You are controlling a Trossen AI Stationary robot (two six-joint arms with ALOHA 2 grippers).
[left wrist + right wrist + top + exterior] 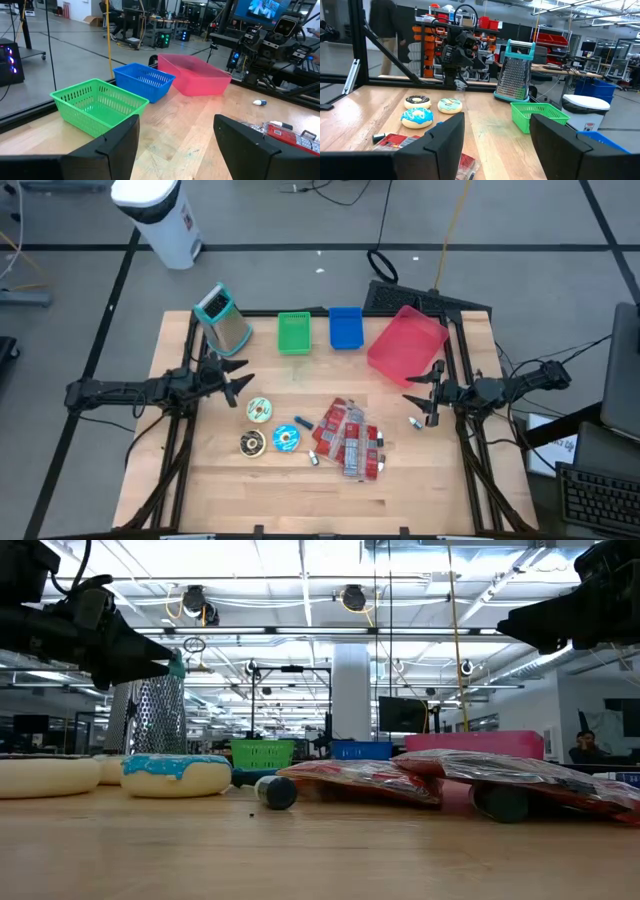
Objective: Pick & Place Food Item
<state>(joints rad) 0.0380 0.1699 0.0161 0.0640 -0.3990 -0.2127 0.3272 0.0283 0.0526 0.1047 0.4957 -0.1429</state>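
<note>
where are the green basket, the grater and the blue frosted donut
green basket (294,333): high view, on its slatted floor
grater (231,326): high view, on its metal face
blue frosted donut (285,438): high view, on its icing ring

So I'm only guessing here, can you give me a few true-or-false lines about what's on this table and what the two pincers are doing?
1. Three baskets stand in a row: green basket, blue basket, pink bin. True.
2. The left pincer grips a donut. False: it is open and holds nothing.
3. Three donuts lie on the table, among them a blue-iced donut. True.
4. The metal grater lies inside the pink bin. False: it stands on the table beside the green basket.
5. The right pincer is open and holds nothing. True.
</note>
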